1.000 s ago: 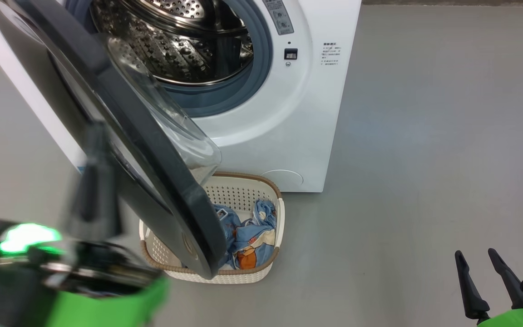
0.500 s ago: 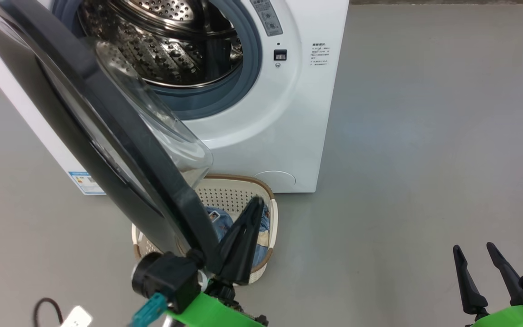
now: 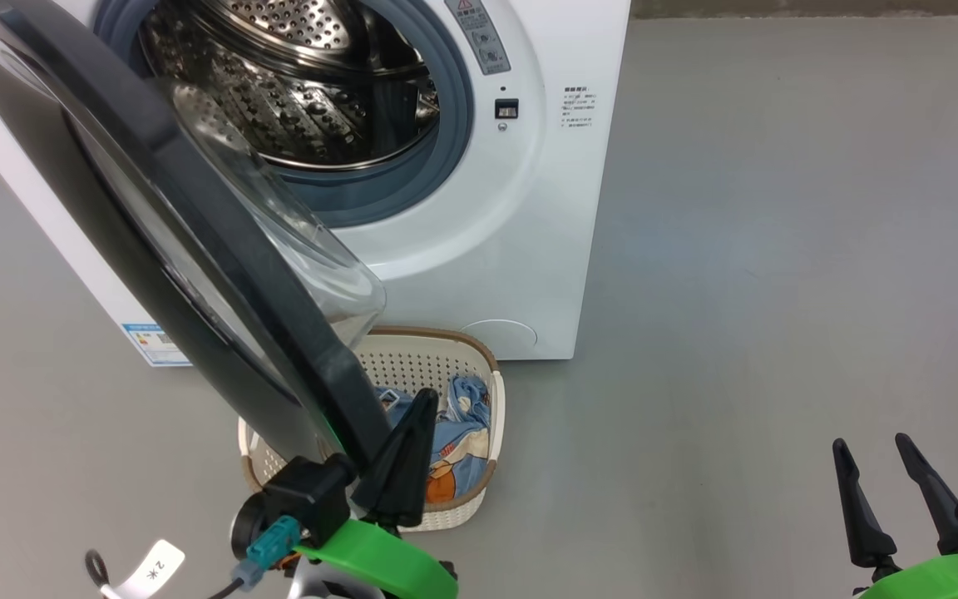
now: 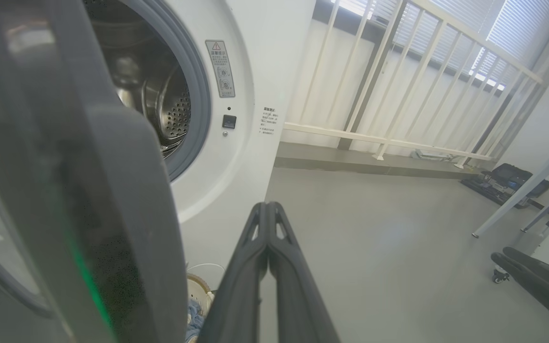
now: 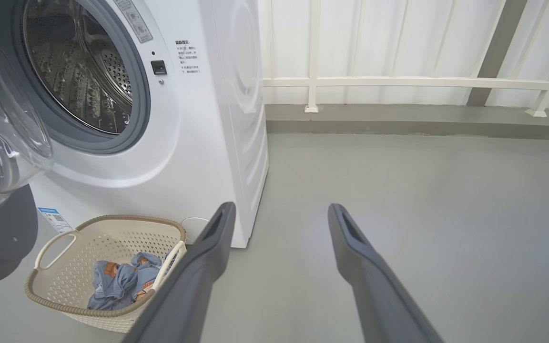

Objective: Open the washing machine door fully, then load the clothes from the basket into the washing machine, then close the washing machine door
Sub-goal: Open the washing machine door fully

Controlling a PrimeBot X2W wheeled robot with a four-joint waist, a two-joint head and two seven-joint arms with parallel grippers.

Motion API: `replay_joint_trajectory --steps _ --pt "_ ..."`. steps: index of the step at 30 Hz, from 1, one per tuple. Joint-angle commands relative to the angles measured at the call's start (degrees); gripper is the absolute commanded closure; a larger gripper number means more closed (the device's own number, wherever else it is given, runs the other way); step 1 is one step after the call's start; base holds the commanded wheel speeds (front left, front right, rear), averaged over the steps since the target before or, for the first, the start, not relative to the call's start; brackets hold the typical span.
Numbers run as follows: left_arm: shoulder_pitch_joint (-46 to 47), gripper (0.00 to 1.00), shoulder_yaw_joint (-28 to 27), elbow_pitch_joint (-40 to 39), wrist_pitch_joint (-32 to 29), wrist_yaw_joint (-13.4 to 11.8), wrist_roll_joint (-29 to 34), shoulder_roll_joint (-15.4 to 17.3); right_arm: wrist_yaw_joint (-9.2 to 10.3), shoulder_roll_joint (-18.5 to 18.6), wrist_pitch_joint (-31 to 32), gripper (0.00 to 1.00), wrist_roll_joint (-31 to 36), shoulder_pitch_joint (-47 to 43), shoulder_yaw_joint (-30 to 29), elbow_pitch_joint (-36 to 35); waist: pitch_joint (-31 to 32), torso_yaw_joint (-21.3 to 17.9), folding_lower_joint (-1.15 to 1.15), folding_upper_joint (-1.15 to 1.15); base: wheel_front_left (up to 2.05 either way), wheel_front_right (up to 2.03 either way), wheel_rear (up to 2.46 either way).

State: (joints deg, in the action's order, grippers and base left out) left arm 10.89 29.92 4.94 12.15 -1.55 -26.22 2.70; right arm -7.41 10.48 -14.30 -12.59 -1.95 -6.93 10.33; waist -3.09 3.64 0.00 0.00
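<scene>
**Left claw pinched shut at the door's lower edge, right claw spread**

Nearest you, your left claw (image 3: 421, 408) has its fingers pressed together, just beside the lower edge of the washing machine door (image 3: 221, 225); you cannot tell whether they touch. Your right claw (image 3: 870, 445) stands spread over the floor (image 3: 737, 291), well apart. Just behind the left claw sits the basket (image 3: 437, 366), cream with a brown rim, the clothes (image 3: 458, 428) bunched inside, light blue with orange patches. The door, glossy black around bulging glass, hangs open above it. Beyond, the washing machine (image 3: 520, 249) shows its steel drum (image 3: 296, 91).

Glossy black washing machine door (image 3: 313, 358), clear glass window (image 3: 296, 241), shiny steel drum (image 3: 296, 108), plastic basket (image 3: 429, 366), matt floor (image 3: 778, 291)
</scene>
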Motion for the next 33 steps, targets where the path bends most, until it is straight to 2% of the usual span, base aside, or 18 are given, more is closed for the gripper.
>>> replay_joint_trajectory --steps 1,19,33 --pt "2.4 1.00 -2.2 -0.3 0.7 -0.4 -0.5 0.2 -0.08 0.8 -0.7 0.00 1.1 1.5 0.8 -1.7 0.2 0.0 0.00 0.00 0.00 0.00 0.00" --pt "3.9 1.00 -6.3 7.3 2.7 0.3 -2.2 0.2 -0.08 1.0 -0.7 0.00 1.3 1.0 0.2 -2.8 0.6 0.4 0.00 0.00 0.00 0.00 0.00" --pt "2.2 1.00 -9.7 6.3 2.8 0.6 -0.5 0.5 -0.08 1.0 -0.7 0.00 1.1 1.3 0.2 -3.5 0.1 2.7 0.00 0.00 0.00 0.00 0.00"
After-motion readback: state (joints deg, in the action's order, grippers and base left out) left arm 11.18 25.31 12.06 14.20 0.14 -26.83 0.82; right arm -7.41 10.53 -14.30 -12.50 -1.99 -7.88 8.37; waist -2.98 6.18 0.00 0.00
